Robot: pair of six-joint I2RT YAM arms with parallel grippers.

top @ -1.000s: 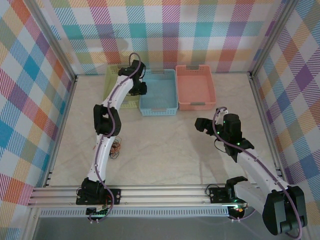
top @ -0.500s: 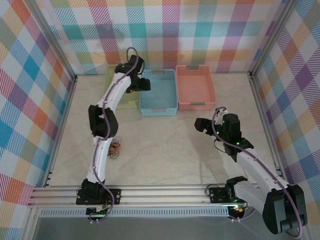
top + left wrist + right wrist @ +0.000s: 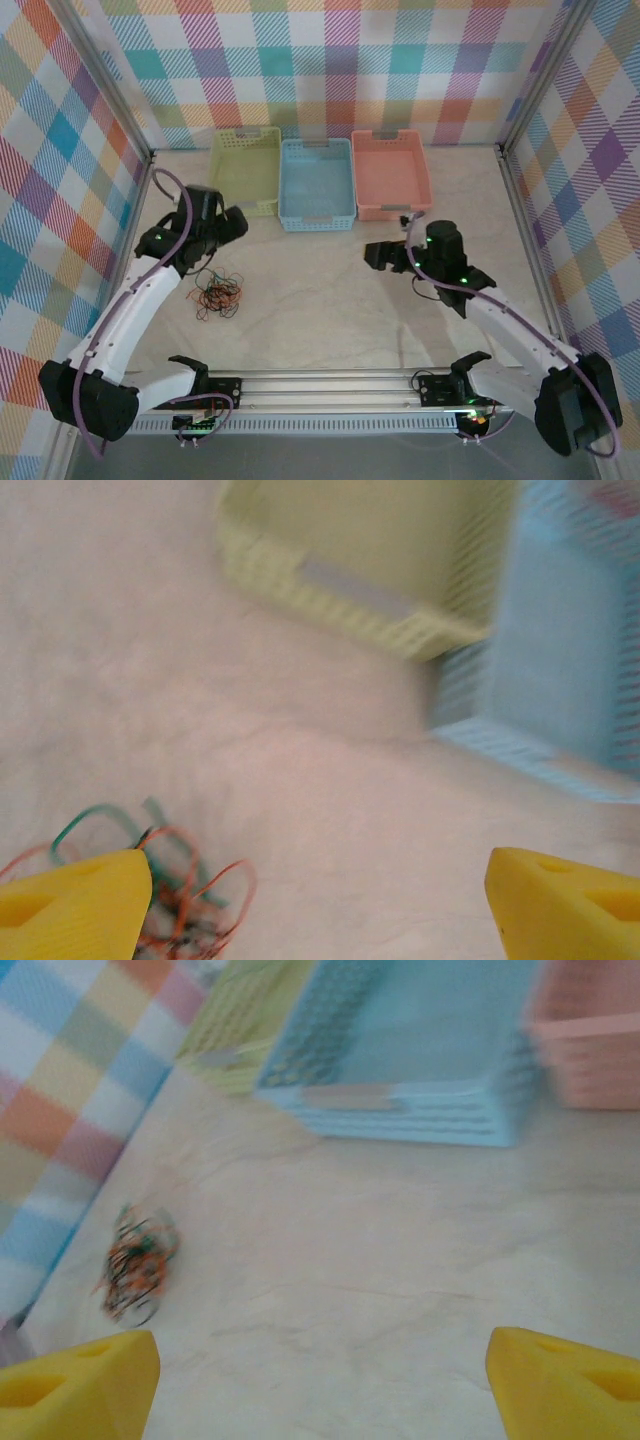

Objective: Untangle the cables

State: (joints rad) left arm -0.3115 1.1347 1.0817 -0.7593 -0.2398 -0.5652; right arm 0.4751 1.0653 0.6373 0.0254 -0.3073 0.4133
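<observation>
three shallow rectangular plastic baskets stand in a row: one yellow-green basket [image 3: 245, 165], one light blue basket [image 3: 317, 185] and one salmon-pink basket [image 3: 390, 178]. one loose tangle of thin wires [image 3: 217, 292] lies on the one pale marbled table [image 3: 320, 320]. strands of three colours show in it, orange-red, black and teal-green, but the number of separate wires cannot be told. there are two white jointed robot arms, the left arm [image 3: 135, 300] and the right arm [image 3: 505, 325]. each carries one gripper, so two: left gripper [image 3: 233, 222], right gripper [image 3: 377, 256]. each wrist view shows two yellow fingertips [image 3: 75, 905], four in all.
</observation>
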